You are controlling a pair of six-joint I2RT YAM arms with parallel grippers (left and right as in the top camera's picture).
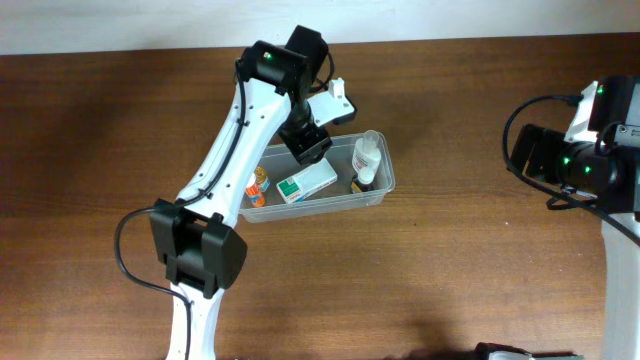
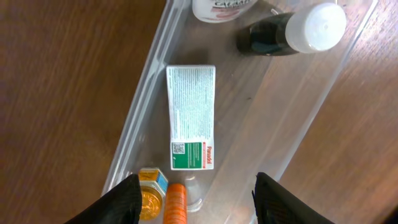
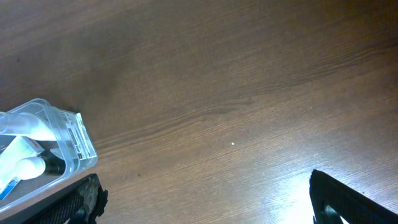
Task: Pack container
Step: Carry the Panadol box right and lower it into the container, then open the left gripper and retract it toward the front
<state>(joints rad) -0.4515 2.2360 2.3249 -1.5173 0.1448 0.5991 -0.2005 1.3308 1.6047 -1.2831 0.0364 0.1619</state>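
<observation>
Clear plastic container (image 2: 144,106) lies straight under your left gripper (image 2: 198,186), its length running away from the fingers

Begin closest in, on the left wrist view. Your two black fingers (image 2: 127,199) stand apart and grasp nothing. Below them on the container floor sits an orange bottle (image 2: 176,202), with a small gold-and-blue item (image 2: 150,196) beside it that is too cut off to name.

Just ahead lies the green-and-white medicine box (image 2: 191,118). It is flat, with its long side lined up with the container's length, so your jaws as they stand would span its narrow width. Farther on is a dark bottle with a white cap (image 2: 292,31); whether it stands or lies you cannot tell. At the far end a white bottle (image 2: 221,6) is cut off by the frame edge.

From overhead, the container's long axis runs left to right across the table, slightly tilted, and your left arm hangs right over it. Your right gripper (image 3: 205,186), fingers spread wide and empty, is well apart beyond the container's right end and sees only one corner of it.

Any coming move inside the container looks like one for your left arm, travelling along that long axis. Every small item in view is already inside, so the packing looks nearly finished
</observation>
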